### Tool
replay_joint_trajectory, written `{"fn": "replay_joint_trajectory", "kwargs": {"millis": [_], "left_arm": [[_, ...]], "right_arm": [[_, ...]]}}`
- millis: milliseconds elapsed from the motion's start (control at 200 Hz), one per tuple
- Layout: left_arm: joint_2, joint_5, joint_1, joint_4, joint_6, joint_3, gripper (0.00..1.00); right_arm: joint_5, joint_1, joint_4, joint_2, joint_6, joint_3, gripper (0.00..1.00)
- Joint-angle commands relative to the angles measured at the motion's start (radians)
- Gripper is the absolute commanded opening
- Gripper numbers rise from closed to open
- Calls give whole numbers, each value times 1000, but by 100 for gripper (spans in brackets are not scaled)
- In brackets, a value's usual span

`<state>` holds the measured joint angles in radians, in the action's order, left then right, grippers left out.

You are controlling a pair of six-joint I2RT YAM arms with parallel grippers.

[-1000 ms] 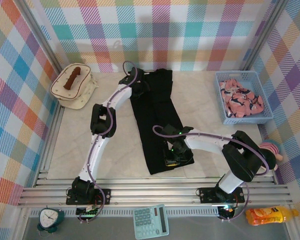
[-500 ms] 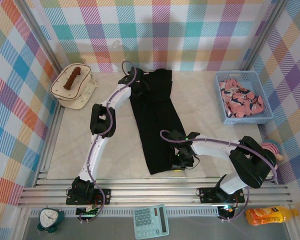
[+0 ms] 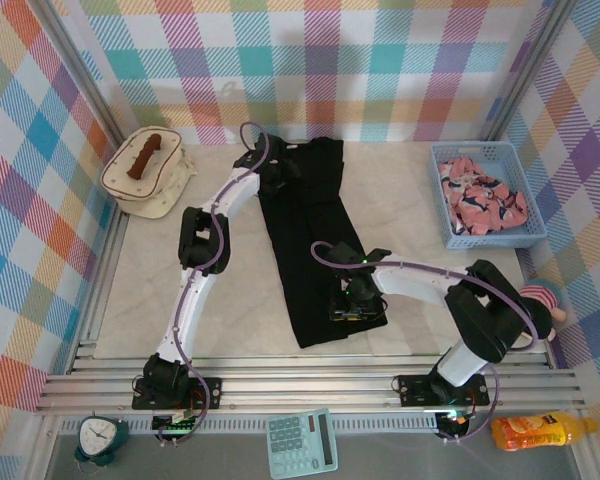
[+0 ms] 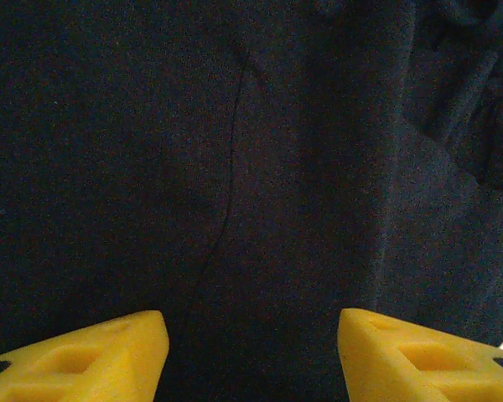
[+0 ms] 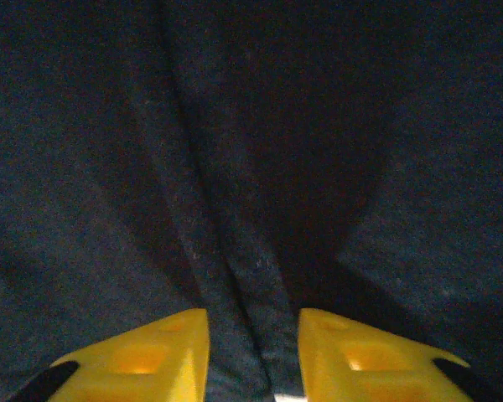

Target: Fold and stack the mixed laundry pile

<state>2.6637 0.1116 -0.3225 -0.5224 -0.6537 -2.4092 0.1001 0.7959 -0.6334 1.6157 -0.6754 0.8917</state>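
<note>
Basket [image 3: 472, 147] of light-blue mesh holds the pink garment [image 3: 480, 200]; well left of it lies the black shirt [image 3: 310, 235], under the left gripper [image 4: 251, 335], fingers apart, and right gripper [image 5: 253, 335], fingers narrowly parted.

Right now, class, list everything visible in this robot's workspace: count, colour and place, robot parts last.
black shirt: one, black, laid lengthwise, centre
pink garment: one, pink with navy-white print, in basket
basket: one, light blue, far right
bag: one, cream, brown handle, far left
table: one, off-white, between plaid walls
alarm clock: one, teal, near-left ledge
calculator: one, pale green, near middle
bottle: one, orange, near right
plush toy: one, pink, right edge
left gripper: one, yellow fingers, open over shirt's far end
right gripper: one, yellow fingers, open over shirt's near end
</note>
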Motion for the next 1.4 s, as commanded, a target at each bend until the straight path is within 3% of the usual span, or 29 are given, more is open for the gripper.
{"fn": "replay_joint_trajectory", "kwargs": {"millis": [0, 165, 305, 505, 560, 750, 825, 975, 1120, 1395], "left_arm": [[33, -12, 20, -78, -13, 44, 58], [49, -16, 24, -73, -15, 44, 58], [70, -5, 34, -64, -24, 22, 58], [79, 3, 36, -86, -4, -46, 62], [79, 9, 36, -98, 9, -75, 67], [19, 61, 36, -131, 56, -114, 84], [-40, 70, 37, -146, 90, -113, 100], [-177, 85, 37, -207, 150, -85, 100], [-391, 144, 35, -141, 164, 191, 100], [-897, 194, 22, 34, 128, 973, 99]], "right_arm": [[44, 8, 42, 39, -16, -32, 26], [92, 13, 61, 32, -70, -105, 0], [140, 45, 89, 7, -105, -155, 0], [182, 54, 63, 10, -89, -99, 0], [193, 54, 31, 8, -75, -65, 13], [137, 23, -98, -68, 1, 66, 35], [90, -27, -146, -117, 42, 91, 47], [43, -167, -173, -189, 133, 61, 68], [31, -277, -153, -208, 193, 8, 76], [81, -309, -58, -168, 199, -108, 71]]}}
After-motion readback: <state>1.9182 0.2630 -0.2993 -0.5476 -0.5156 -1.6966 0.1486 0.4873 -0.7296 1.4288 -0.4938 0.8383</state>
